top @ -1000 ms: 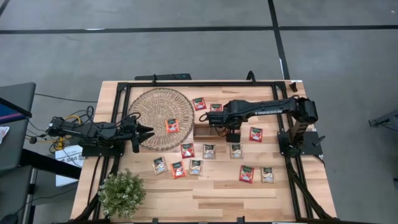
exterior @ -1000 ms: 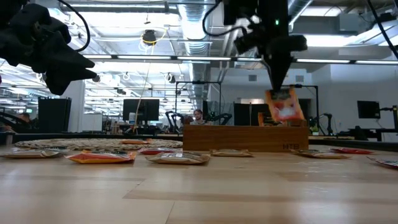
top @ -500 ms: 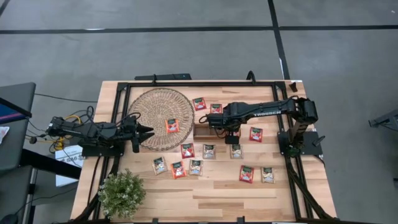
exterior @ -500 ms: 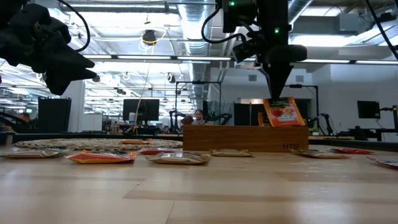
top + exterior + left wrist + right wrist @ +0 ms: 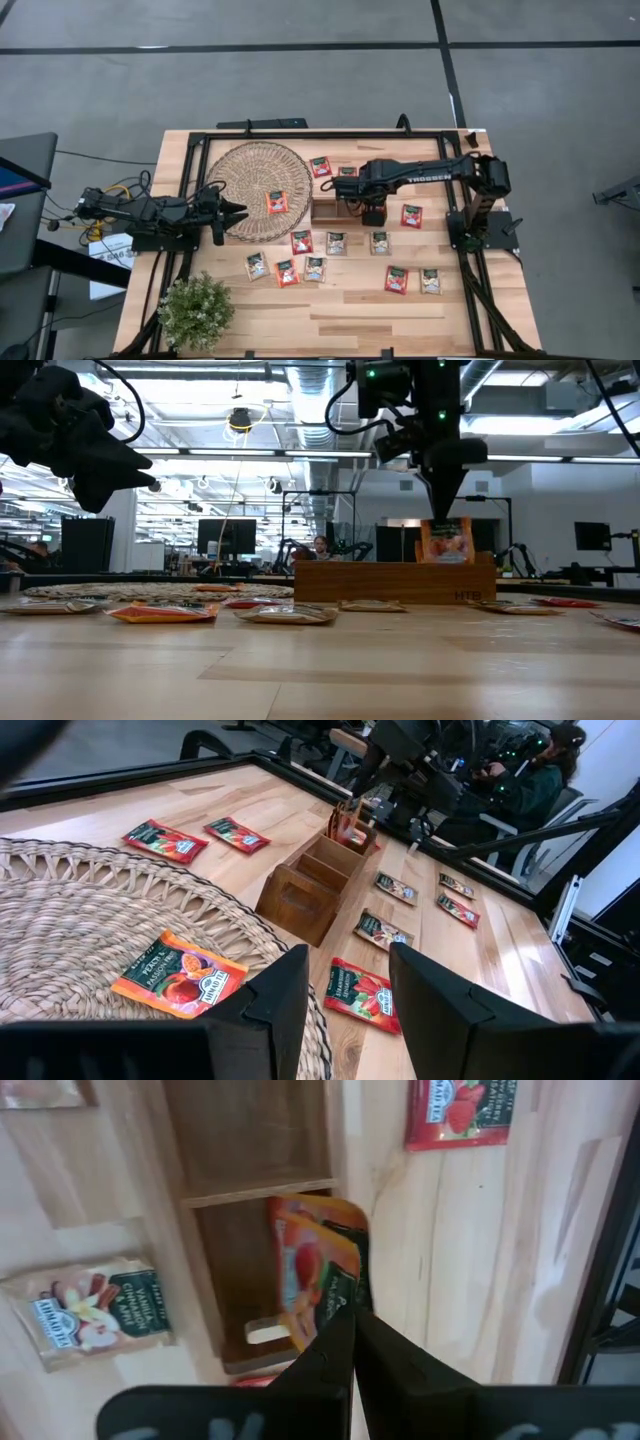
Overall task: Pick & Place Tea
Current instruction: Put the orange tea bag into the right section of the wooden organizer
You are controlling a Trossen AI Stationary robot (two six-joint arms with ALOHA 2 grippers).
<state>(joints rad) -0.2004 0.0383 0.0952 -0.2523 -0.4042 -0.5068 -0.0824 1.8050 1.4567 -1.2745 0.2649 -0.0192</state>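
Note:
The tea is several flat square sachets, red-orange and pale, lying on the table. One more orange sachet lies on the round woven mat. My right gripper points down over the right end of the brown wooden tray, shut on an orange sachet. My left gripper waits open at the mat's left edge, nothing between its fingers. My right gripper pinches the orange sachet's top edge between its two shut fingers, coming from above and pointing down. The sachet hangs nearly upright below the fingers. Its lower part dips behind the tray's near wall into the end compartment; whether it touches the bottom stays hidden.
A potted plant stands at the near left corner. A black frame runs around the table's work area. Sachets lie in loose rows near of the tray, two beyond it, one to its right.
My right gripper has come down a little over the tray, still shut on the orange sachet. The sachet hung tilted above the tray's rim; now it hangs more upright with its lower edge behind the tray's wall.

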